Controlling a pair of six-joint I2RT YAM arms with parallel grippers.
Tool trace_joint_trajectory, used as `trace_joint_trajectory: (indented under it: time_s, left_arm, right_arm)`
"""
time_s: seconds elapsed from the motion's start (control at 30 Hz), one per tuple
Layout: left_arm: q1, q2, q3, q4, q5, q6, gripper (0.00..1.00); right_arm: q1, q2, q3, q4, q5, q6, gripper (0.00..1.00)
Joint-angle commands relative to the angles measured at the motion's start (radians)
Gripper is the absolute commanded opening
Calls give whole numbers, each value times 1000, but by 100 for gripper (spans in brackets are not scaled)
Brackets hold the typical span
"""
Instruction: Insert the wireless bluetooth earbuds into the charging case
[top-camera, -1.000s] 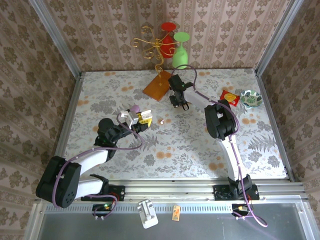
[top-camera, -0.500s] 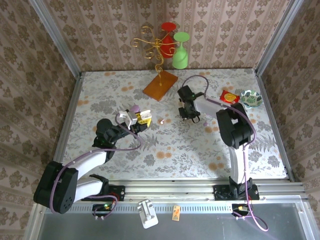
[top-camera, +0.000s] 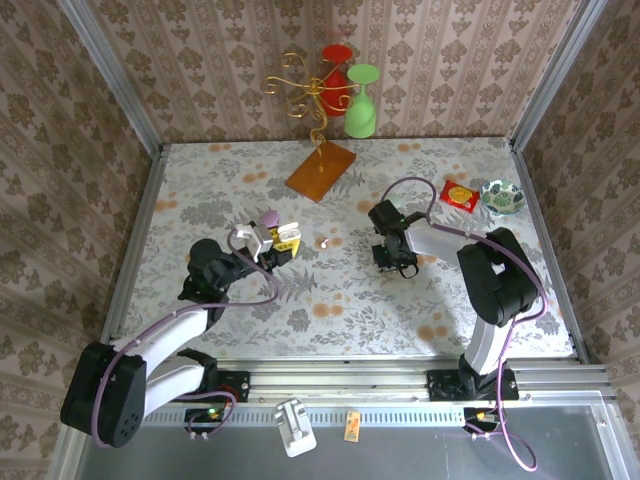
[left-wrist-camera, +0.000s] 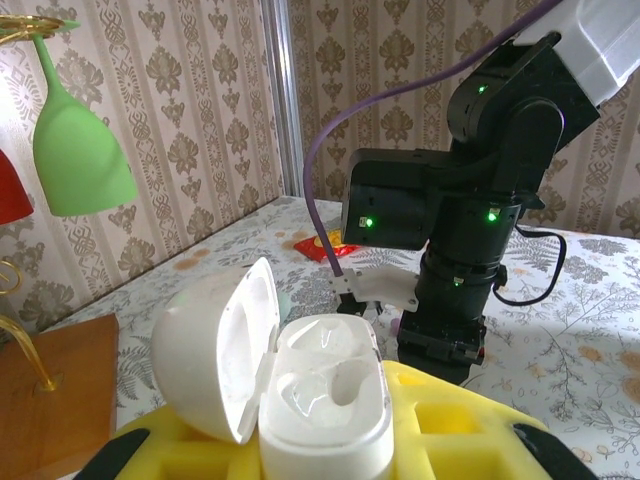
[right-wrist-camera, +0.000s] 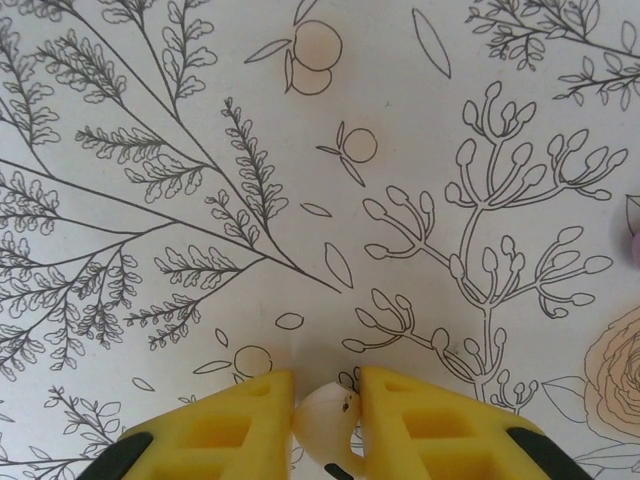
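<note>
Left arm (top-camera: 168, 328): I see it reach from 7 o'clock on the desk (top-camera: 340, 305) up toward the middle.
Left jaws: shut tight on the charging case (left-wrist-camera: 325, 400), with yellow pads (left-wrist-camera: 450, 405) on both of its sides.
Charging case: white and round, held up off the desk at about 9 o'clock from the middle. Its lid is flipped open and the two hollows face up.
Loose earbud (top-camera: 326, 241): a tiny white piece lying on the desk, just at 3 o'clock from the left jaws.
Glass stand (top-camera: 318, 120): at 12 o'clock, gold wire on a wooden base, with a red glass (top-camera: 335, 75) and a green glass (top-camera: 361, 100) hanging upside down.
Right jaws: near the middle of the desk, at 3 o'clock from the loose earbud, pointing down and closed on the held earbud (right-wrist-camera: 320, 415).
Held earbud: whitish, pinched between the yellow pads. I cannot tell if it touches the desk.
Right arm (top-camera: 490, 280): it bends in from 5 o'clock.
Red packet (top-camera: 459, 193) and bowl (top-camera: 502, 197): side by side at 2 o'clock.
</note>
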Motion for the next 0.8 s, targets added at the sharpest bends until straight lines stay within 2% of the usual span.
trace_joint_trajectory:
  time_s: [0.0,0.17,0.3,0.43,0.63,0.77]
  left_arm:
    - [-7,7,4,-3,0,26,0]
    - [-12,13,-5,23,-5,19,0]
    - [-12,18,-10,34,0,16,0]
    - [-19,16,-6,43,8,11,0]
    - [-24,7,-8,43,18,15,0]
    - [-26,-13,-14,51,15,13,0]
  right_arm:
    - [4,36,22,-147,-21,12,29]
    - [6,33,99,-254,-12,-26,49]
    - [26,59,178,-376,4,-70,56]
    - [54,122,267,-490,24,-151,59]
    - [70,233,419,-627,88,-256,57]
    - [65,298,498,-672,127,-301,52]
